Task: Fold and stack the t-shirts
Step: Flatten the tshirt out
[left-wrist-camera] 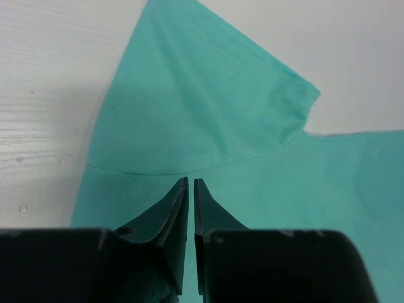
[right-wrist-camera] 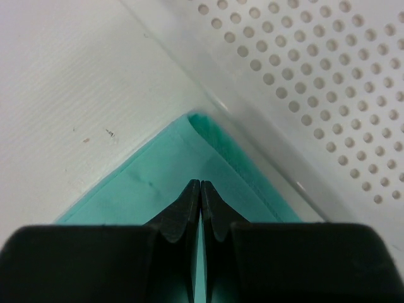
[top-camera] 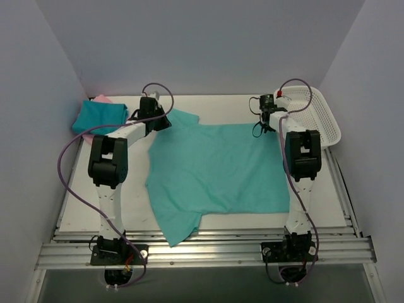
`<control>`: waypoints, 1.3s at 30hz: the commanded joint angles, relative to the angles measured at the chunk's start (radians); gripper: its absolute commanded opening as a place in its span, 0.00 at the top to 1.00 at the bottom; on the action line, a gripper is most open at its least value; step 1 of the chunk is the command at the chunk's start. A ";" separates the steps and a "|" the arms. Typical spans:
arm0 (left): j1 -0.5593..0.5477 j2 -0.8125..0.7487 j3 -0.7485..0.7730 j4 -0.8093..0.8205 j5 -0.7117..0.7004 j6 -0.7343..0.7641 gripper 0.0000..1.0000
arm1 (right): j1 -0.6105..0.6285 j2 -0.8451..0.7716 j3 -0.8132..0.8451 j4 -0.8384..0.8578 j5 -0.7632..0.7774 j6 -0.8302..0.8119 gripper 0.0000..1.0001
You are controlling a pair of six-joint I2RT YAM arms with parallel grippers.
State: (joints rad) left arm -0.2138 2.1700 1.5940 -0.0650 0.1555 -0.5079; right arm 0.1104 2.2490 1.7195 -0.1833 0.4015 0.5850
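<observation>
The light teal-green t-shirt [top-camera: 218, 170] lies spread flat in the middle of the table, with its sleeves to the left. My left gripper [top-camera: 163, 121] sits low on its far left shoulder, at the sleeve seam [left-wrist-camera: 208, 107]. Its jaws [left-wrist-camera: 190, 181] are closed to a thin slit on the fabric. My right gripper [top-camera: 260, 129] is at the shirt's far right hem corner [right-wrist-camera: 158, 183], its jaws [right-wrist-camera: 200, 183] shut on the cloth. The darker teal-blue shirt [top-camera: 98, 117] lies folded at the far left, on top of the pink shirt [top-camera: 101, 99].
A white mesh basket [top-camera: 315, 117] stands at the far right, its wall [right-wrist-camera: 315, 82] right beside the shirt corner and my right gripper. Grey walls enclose the table on three sides. Metal rails run along the near edge.
</observation>
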 commanded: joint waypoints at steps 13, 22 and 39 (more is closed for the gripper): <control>-0.029 0.207 0.309 -0.242 -0.171 0.026 0.88 | -0.032 0.132 0.159 -0.028 -0.104 0.019 1.00; 0.002 0.405 0.673 -0.467 -0.224 0.089 0.87 | -0.052 0.227 0.317 -0.070 -0.139 0.019 1.00; 0.090 0.444 0.854 -0.414 -0.185 0.065 0.09 | -0.075 0.265 0.442 0.156 -0.342 -0.010 0.43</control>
State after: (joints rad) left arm -0.1570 2.6698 2.4454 -0.5194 -0.0231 -0.4438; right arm 0.0399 2.5671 2.1769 -0.0841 0.1001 0.5896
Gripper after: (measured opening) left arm 0.817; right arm 0.499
